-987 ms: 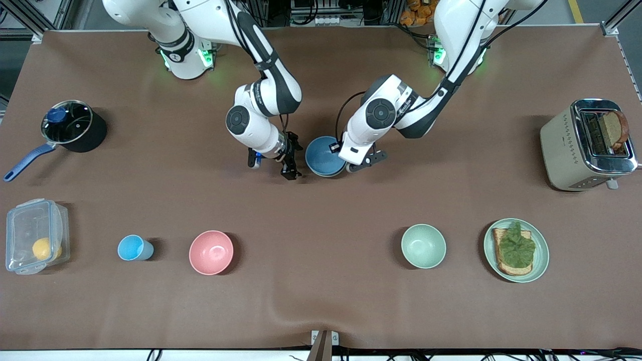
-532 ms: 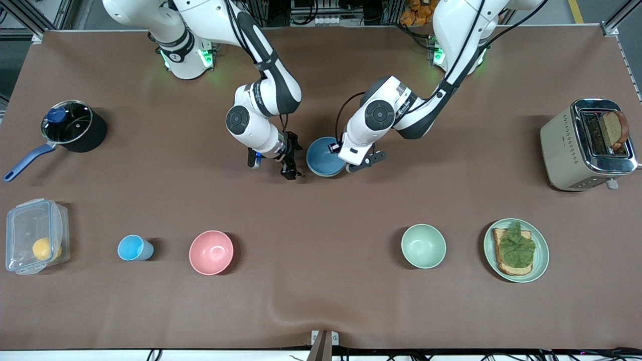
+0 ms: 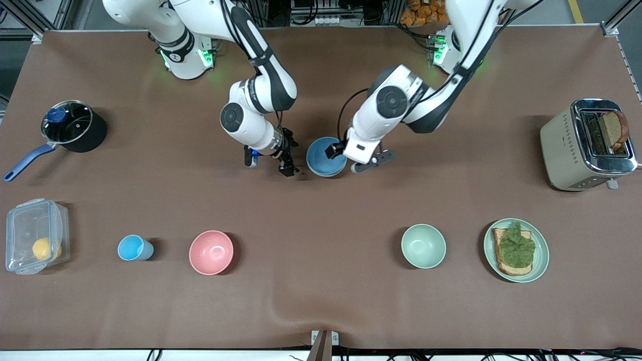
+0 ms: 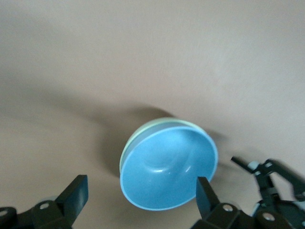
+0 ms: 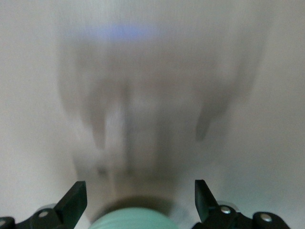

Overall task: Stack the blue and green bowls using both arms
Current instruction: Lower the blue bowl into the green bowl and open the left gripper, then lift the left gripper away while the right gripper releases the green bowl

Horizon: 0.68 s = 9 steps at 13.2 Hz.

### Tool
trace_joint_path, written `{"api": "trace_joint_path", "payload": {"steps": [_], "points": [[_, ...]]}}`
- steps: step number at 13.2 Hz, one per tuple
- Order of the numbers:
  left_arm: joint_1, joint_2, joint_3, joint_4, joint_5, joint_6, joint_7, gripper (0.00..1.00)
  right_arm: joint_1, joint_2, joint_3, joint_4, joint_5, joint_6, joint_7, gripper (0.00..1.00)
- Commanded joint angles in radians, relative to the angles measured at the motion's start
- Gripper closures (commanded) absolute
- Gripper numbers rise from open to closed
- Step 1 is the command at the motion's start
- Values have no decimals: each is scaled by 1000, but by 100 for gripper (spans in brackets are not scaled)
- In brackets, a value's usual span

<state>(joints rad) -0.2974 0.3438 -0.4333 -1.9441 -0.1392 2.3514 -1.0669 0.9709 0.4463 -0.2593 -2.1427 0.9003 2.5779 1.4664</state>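
Both arms had glossy white shells with dark grey joint bands, round grey caps, thin black cables, black fingers [image 4: 76, 193] and green-lit bases.

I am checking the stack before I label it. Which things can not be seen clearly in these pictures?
- Green bowl under the blue bowl: only a thin rim shows in the left wrist view; the front view hides it under the blue one.
- Right wrist view: motion blur smears the table; the pale green shape is cut by the edge.
- Left gripper: its arm covers most of it in the front view.
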Motion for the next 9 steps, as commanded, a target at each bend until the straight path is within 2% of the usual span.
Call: {"api": "trace_joint_path", "payload": {"steps": [1,2,4,6,8,9], "points": [[72,-138,-1,-3,56,-104,8,0,3,-110,-66,-130,20,-16,-156,0],[95,-170,-1,25,88,-157,22,0,3,-126,-93,-155,17,-39,-214,0],[153,-190,-1,126,134,-324,88,0,3,-185,-219,-183,-21,-170,-346,0],[187,-190,5,241,145,-493,195,0,8,-215,-372,-160,-177,-367,-409,0],[254,-203,5,316,147,-581,272,0,6,-221,-438,-116,-317,-464,-413,0],[286,-204,5,345,145,-616,325,0,5,-224,-472,-89,-354,-513,-416,0]]}}
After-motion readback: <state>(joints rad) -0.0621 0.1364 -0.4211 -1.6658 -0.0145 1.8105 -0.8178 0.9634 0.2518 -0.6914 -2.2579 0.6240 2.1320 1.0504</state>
